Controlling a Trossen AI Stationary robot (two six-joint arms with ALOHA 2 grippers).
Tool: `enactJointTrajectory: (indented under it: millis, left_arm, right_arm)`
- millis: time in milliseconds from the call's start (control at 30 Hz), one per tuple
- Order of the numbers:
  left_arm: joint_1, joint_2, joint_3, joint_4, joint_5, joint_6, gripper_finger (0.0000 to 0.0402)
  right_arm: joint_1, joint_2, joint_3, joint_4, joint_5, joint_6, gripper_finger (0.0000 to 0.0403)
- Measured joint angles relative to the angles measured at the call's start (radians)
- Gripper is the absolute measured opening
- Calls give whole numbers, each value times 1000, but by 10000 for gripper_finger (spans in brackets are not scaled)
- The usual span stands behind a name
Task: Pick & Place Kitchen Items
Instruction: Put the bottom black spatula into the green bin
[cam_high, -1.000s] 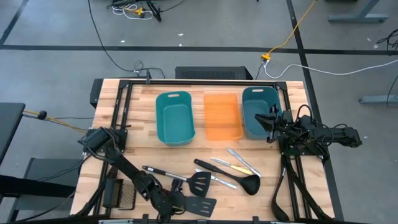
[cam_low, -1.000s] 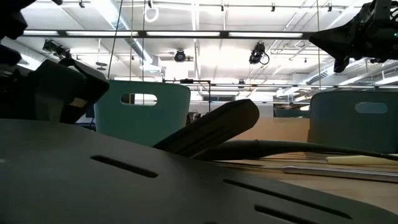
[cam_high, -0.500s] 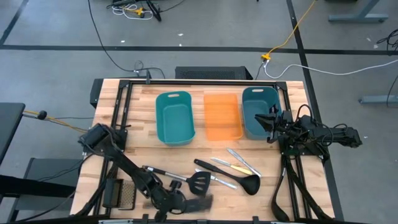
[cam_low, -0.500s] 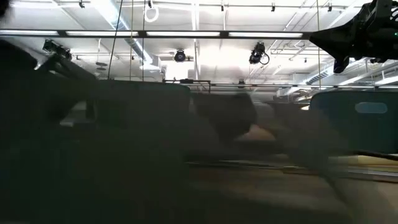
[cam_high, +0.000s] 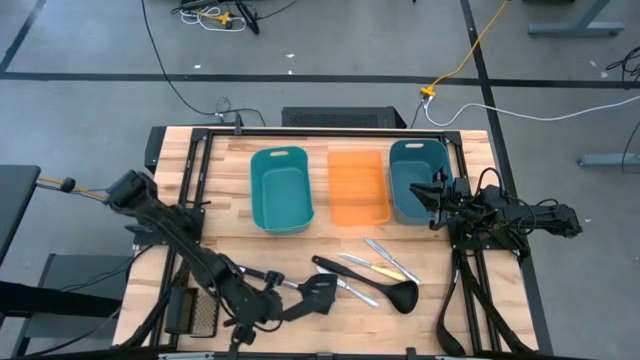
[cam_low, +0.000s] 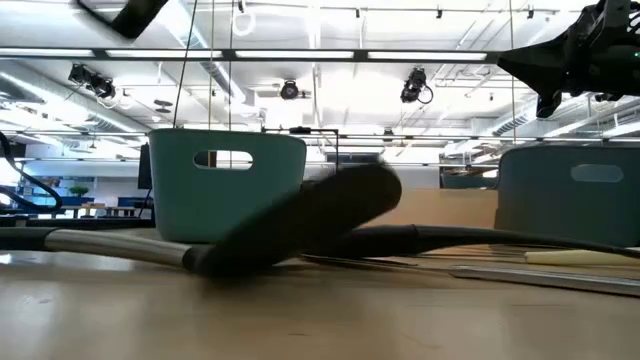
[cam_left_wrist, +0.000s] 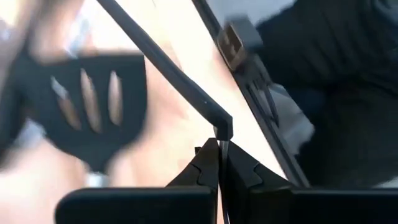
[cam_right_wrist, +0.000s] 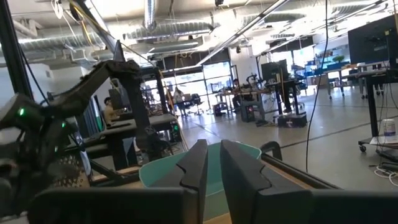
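So our bench looks different from a second ago: the front spatula is off the wood now, tilted up. Our left gripper snapped together on its handle, so that pick's basically done. Right gripper hangs over the teal bin, nearly closed, empty.

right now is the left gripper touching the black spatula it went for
Touching. In the left wrist view the left gripper has its fingers pinched shut on the thin handle of the black slotted spatula, whose blade hangs beyond; the high view shows the spatula at the gripper's tip.
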Motion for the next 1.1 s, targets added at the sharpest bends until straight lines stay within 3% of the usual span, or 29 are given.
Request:
enactJointTrajectory:
  millis: [200,400,633,867,1100]
  left_arm:
    - [39,-161,0,-65,-183,204,6]
    - [125,-356,0,-259,-377,253,7]
    - [261,-520,0,-306,-517,505,6]
    - [466,-554,0,-308,-786,960,6]
    - [703,-496,1,-274,-799,1318,6]
  right_arm:
    - [0,0,0,0,0,6,56]
    - [0,0,0,0,0,13,56]
    - [0,0,0,0,2,12,56]
    - [0,0,0,2,3,6,56]
    - [0,0,0,3,53,-15,56]
